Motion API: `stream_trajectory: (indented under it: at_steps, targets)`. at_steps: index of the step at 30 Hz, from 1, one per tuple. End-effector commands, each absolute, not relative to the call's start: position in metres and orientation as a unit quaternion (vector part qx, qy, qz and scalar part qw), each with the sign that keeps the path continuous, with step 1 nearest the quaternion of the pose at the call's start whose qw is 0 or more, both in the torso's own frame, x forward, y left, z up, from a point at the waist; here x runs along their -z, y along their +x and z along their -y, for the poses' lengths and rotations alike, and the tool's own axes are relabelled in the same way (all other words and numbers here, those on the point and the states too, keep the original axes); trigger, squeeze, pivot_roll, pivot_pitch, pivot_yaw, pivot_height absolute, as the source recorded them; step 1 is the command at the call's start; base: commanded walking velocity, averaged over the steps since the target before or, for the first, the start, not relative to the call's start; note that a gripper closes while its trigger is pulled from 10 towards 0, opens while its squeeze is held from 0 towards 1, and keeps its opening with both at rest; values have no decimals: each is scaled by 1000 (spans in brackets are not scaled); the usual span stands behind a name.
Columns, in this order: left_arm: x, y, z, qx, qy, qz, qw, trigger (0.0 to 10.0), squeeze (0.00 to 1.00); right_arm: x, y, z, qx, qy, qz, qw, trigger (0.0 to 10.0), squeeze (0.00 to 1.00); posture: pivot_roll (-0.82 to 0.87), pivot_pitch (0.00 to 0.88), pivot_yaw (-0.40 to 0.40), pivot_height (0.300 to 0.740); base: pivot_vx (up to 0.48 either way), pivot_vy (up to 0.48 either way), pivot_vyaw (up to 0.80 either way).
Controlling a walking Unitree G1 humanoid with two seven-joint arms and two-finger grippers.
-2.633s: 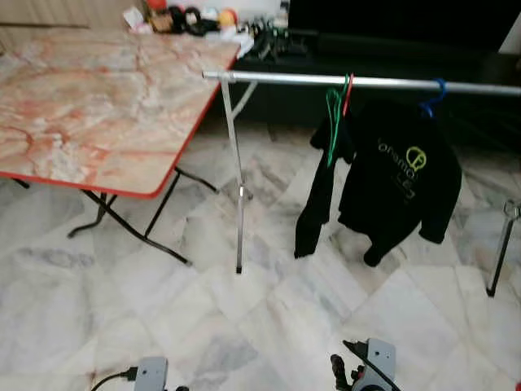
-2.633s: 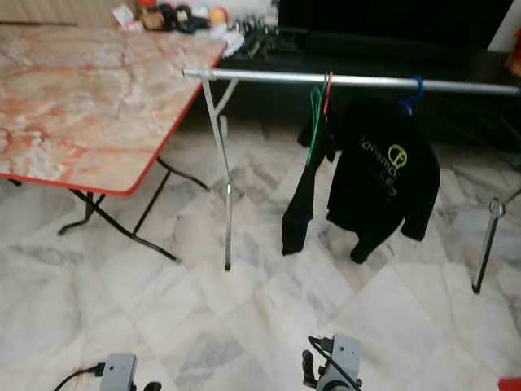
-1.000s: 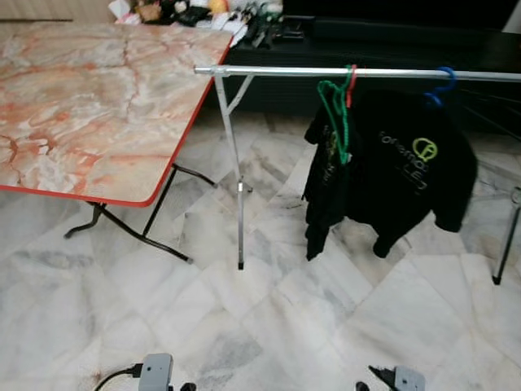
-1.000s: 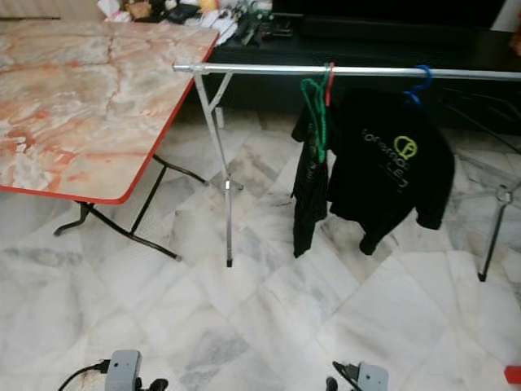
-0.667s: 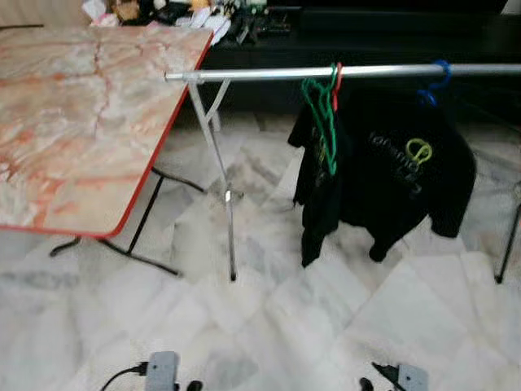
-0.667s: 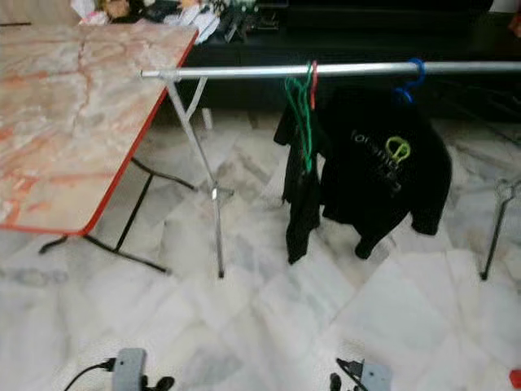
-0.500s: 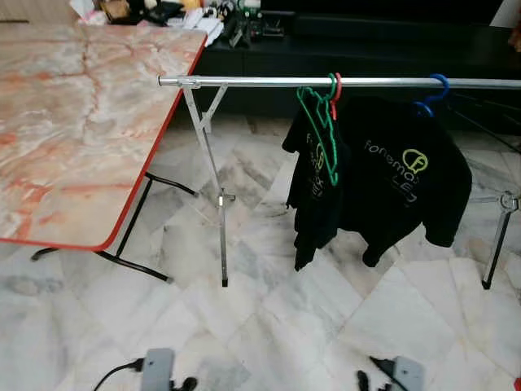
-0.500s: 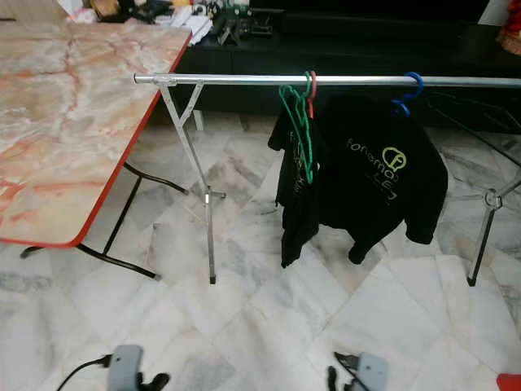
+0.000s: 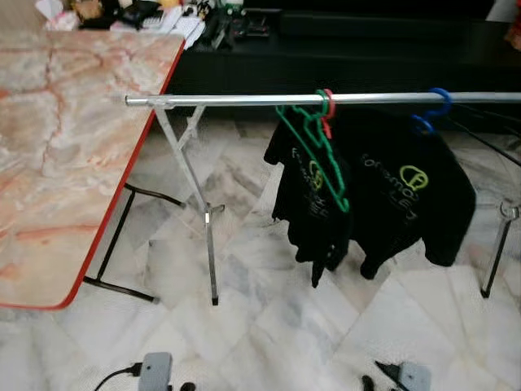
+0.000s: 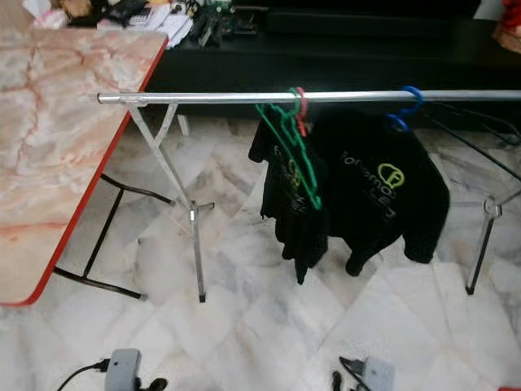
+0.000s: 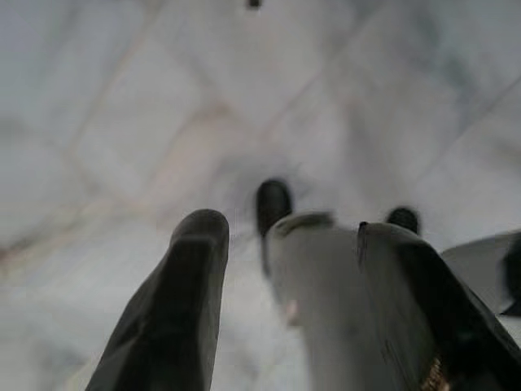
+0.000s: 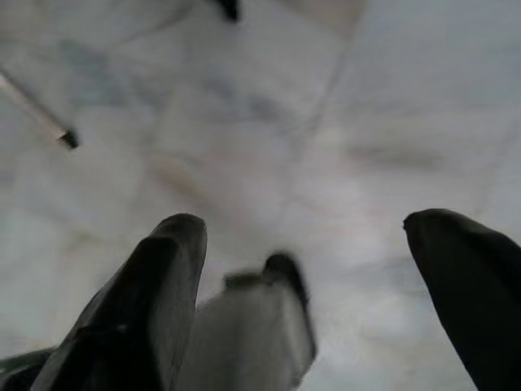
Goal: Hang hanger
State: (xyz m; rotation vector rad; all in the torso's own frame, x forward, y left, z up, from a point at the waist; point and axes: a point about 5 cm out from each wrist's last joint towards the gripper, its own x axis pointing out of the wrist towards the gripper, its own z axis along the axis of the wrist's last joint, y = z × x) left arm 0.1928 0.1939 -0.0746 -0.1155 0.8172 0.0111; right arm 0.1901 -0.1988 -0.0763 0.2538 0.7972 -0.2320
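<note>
Chrome tubular rail (image 9: 244,99) on splayed legs | green wire hanger (image 9: 316,152) hooked on it beside red hanger (image 9: 329,114), against black printed shirts (image 9: 383,191) | red-edged marble-pattern table (image 9: 57,138) to my left | my left gripper (image 11: 285,244) and right gripper (image 12: 305,244) spread, empty, over veined marble floor (image 9: 269,326).

Rail (image 9: 244,99) bare between its left end and green hanger (image 9: 313,147) | black shirts (image 9: 383,187) crowd the right | table (image 9: 57,122) flanks left | floor (image 9: 269,326) open

A marble-patterned, red-edged folding table (image 9: 57,147) stands on pale marble floor (image 9: 269,326); blurred clutter (image 9: 122,12), perhaps toys, lies behind.
</note>
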Motion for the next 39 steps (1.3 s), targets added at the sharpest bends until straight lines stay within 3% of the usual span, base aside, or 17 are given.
stream_trajectory:
  at_steps: [1,16,25,39]
  targets:
    - [82,181,-190,-7,-61,-420,906,10000,0,80,180,208,123,117,-398,901,10000,0,-25,258,30,740,244,0,0]
    - [83,179,-191,-4,-57,-429,902,10000,0,77,191,196,111,116,-395,905,10000,0,-26,259,28,740,135,0,0]
    - [80,185,-198,-26,-61,-426,902,10000,0,65,213,199,108,111,-378,913,10000,0,-38,189,14,740,0,0,0]
    - [66,212,-199,-33,-62,-403,913,10000,0,48,239,203,98,107,-341,929,10000,0,-37,0,30,740,0,0,0]
